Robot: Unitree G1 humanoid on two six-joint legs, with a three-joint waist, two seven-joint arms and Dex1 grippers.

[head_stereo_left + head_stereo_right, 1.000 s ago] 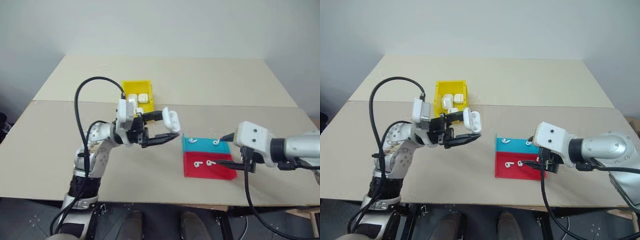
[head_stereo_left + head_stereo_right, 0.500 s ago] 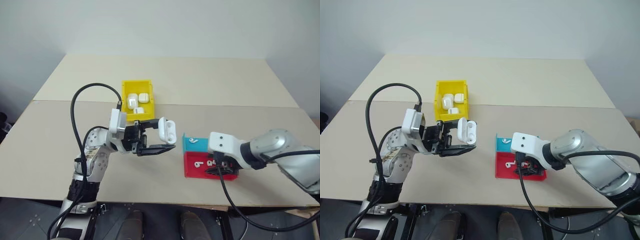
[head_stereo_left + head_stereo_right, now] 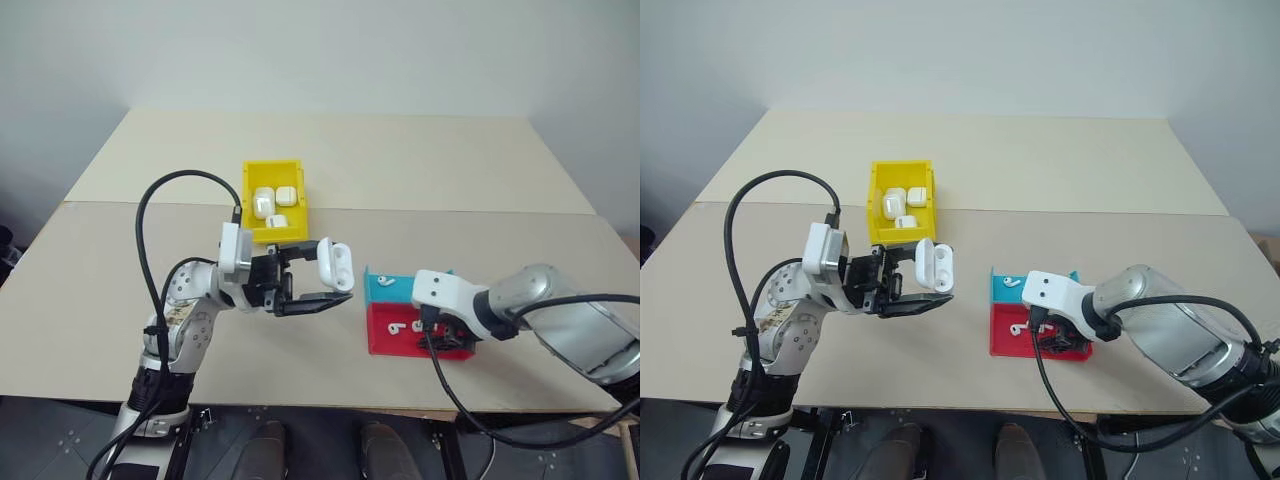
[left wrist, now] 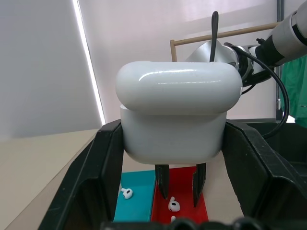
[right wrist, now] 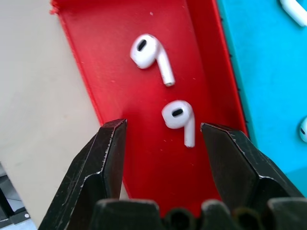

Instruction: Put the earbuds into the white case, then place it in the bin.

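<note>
Counting two earbuds (image 5: 165,88) on red tray (image 5: 120,120).

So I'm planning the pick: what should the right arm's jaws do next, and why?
Probably lower a little further and close on the nearer earbud. The right gripper hangs open over the red tray, jaws either side of that earbud, not touching it.

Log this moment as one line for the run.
left gripper: shut on white case | right gripper: open over red tray, straddling one earbud | bin: holds other cases
</note>
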